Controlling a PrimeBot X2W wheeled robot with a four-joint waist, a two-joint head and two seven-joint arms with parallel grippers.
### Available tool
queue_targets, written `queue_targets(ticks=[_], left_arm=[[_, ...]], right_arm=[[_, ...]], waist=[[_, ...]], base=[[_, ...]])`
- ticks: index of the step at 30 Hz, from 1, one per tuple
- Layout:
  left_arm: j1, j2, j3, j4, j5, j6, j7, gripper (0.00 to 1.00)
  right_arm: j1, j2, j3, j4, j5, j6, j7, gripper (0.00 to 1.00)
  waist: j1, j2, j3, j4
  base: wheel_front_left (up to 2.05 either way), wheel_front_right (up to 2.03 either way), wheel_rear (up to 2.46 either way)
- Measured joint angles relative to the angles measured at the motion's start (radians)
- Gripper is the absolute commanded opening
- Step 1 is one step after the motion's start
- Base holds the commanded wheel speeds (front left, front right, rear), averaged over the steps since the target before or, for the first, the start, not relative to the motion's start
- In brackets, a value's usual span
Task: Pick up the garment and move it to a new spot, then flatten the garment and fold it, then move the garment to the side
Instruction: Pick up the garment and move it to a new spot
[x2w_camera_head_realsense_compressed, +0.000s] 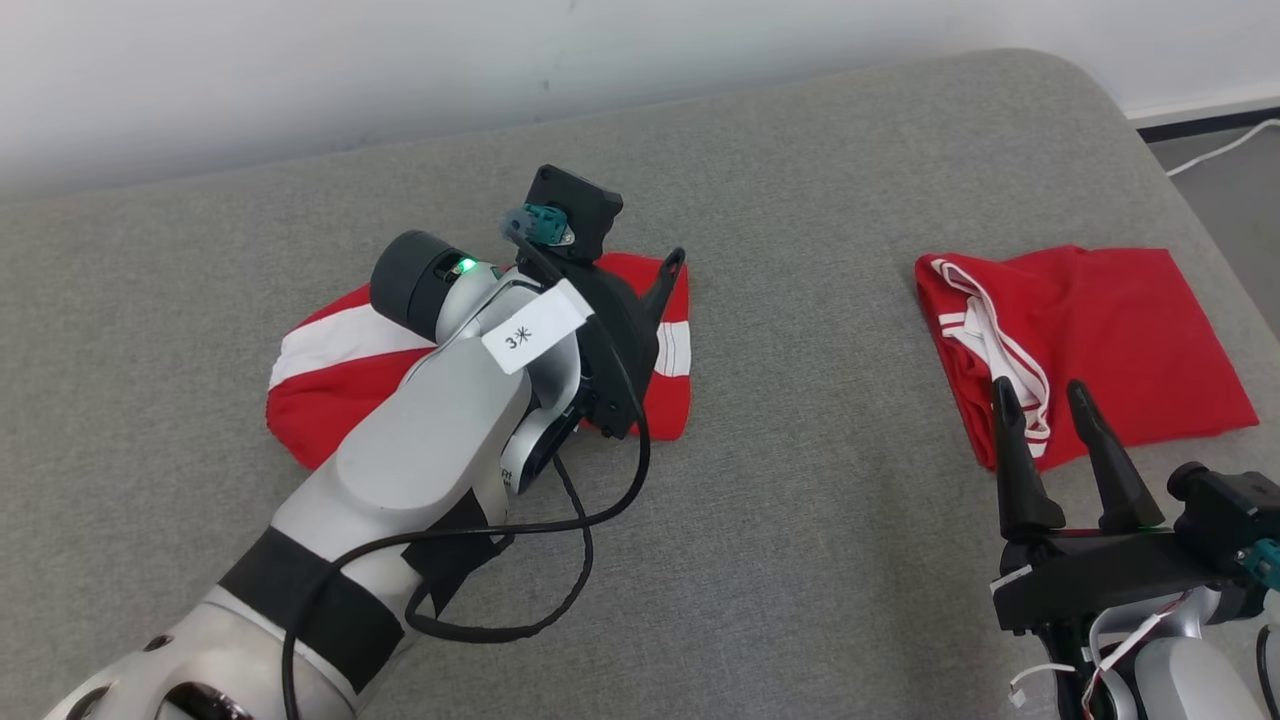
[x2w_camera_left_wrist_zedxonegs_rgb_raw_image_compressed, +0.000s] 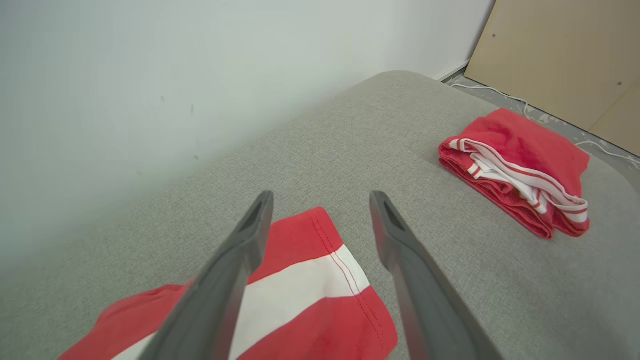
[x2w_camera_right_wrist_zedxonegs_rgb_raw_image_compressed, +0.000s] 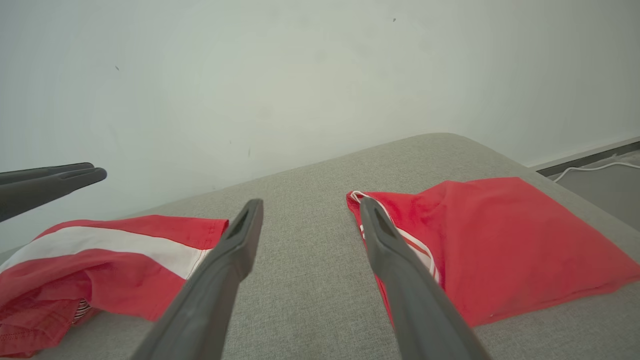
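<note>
A red garment with a broad white stripe (x2w_camera_head_realsense_compressed: 330, 350) lies loosely folded on the grey padded surface (x2w_camera_head_realsense_compressed: 800, 500), left of centre. My left arm reaches across it and hides its middle. My left gripper (x2w_camera_head_realsense_compressed: 668, 275) hangs just over the garment's far right corner, and in the left wrist view the left gripper (x2w_camera_left_wrist_zedxonegs_rgb_raw_image_compressed: 321, 200) is open with nothing between its fingers. A second red garment with white trim (x2w_camera_head_realsense_compressed: 1100, 340) lies folded at the right. My right gripper (x2w_camera_head_realsense_compressed: 1040, 388) stands open at that garment's near left edge, empty.
A white wall runs along the surface's far edge. The surface rounds off at the far right, with floor and a white cable (x2w_camera_head_realsense_compressed: 1220, 150) beyond. A tan board (x2w_camera_left_wrist_zedxonegs_rgb_raw_image_compressed: 565, 60) leans there. Bare grey surface separates the two garments.
</note>
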Motion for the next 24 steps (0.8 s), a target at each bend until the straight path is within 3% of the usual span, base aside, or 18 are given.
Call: queue_targets(ticks=[16, 24], left_arm=[[0.011, 0.002, 0.009, 0.005, -0.068, 0.012, -0.028, 1.0], [0.079, 0.11, 0.075, -0.128, -0.081, 0.066, -0.166, 1.0]], right_arm=[[-0.019, -0.02, 0.002, 0.041, -0.002, 0.003, -0.013, 1.0], [0.033, -0.021, -0.011, 0.034, -0.004, 0.002, -0.036, 1.0]], waist=[[-0.0002, -0.0001, -0.073, 0.122], [-0.0004, -0.0002, -0.146, 0.173]], base=[[0.0, 0.0, 0.0], [0.0, 0.0, 0.0]])
